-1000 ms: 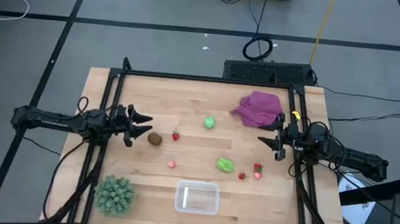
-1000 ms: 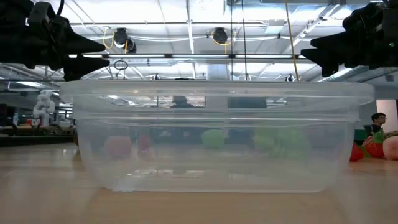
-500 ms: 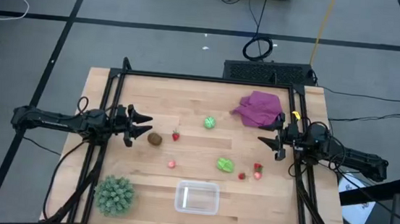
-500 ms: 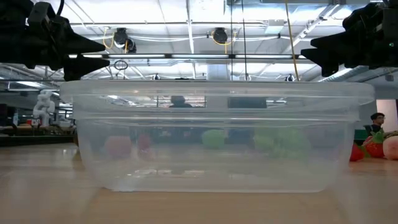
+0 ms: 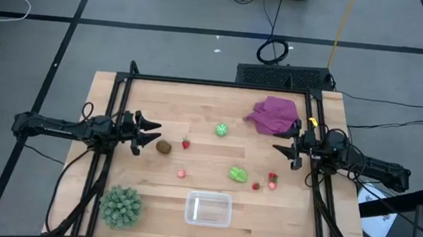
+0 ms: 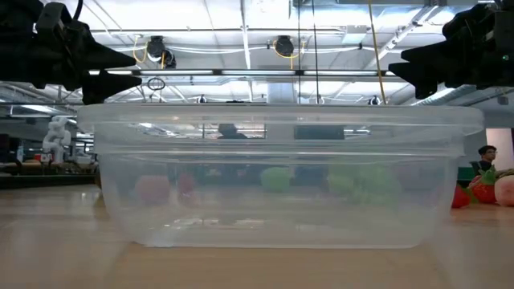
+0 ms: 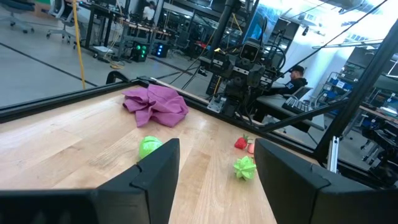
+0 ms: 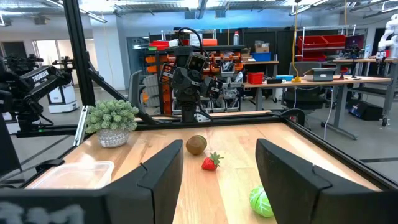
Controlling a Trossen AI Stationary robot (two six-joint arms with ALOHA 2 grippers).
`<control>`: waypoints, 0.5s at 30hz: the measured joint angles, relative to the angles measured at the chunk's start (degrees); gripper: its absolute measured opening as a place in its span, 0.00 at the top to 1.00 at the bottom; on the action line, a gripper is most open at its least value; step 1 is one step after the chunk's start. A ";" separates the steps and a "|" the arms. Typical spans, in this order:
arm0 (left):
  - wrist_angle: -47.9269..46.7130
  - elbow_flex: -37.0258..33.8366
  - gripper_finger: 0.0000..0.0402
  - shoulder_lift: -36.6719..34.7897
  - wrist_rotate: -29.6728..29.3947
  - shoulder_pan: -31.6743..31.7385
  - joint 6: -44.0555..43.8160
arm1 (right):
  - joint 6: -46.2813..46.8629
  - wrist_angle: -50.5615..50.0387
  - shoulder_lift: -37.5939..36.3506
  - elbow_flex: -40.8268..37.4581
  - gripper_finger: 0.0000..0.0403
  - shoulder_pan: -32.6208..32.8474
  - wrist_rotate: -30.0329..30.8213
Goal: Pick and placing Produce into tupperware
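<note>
The clear tupperware [image 5: 208, 209] stands near the table's front edge, nothing in it. Produce lies scattered on the wood: a brown kiwi [image 5: 164, 147], a strawberry [image 5: 185, 142], a round light-green piece [image 5: 221, 129], a second green piece [image 5: 238, 174], and small red pieces [image 5: 272, 182] [image 5: 181, 173]. My left gripper [image 5: 152, 134] hovers open at the left edge, just left of the kiwi. My right gripper [image 5: 278, 150] hovers open at the right edge. Both point level toward the middle, with nothing between their fingers [image 7: 155, 180] [image 8: 158, 180].
A spiky green plant [image 5: 121, 206] stands at the front left, beside the tupperware. A purple cloth [image 5: 275, 114] lies crumpled at the far right. A black frame [image 5: 222, 85] runs along the table's far, left and right edges. Bare wood lies between the pieces.
</note>
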 joint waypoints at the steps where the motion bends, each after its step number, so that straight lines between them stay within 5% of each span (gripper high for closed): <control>1: 0.00 0.01 0.47 0.01 -0.01 0.01 0.00 | -0.01 0.01 0.01 0.00 0.52 -0.01 0.00; 15: 0.00 0.00 0.47 0.01 -0.01 -0.01 -0.08 | 8.24 0.61 0.00 0.00 0.52 0.01 0.00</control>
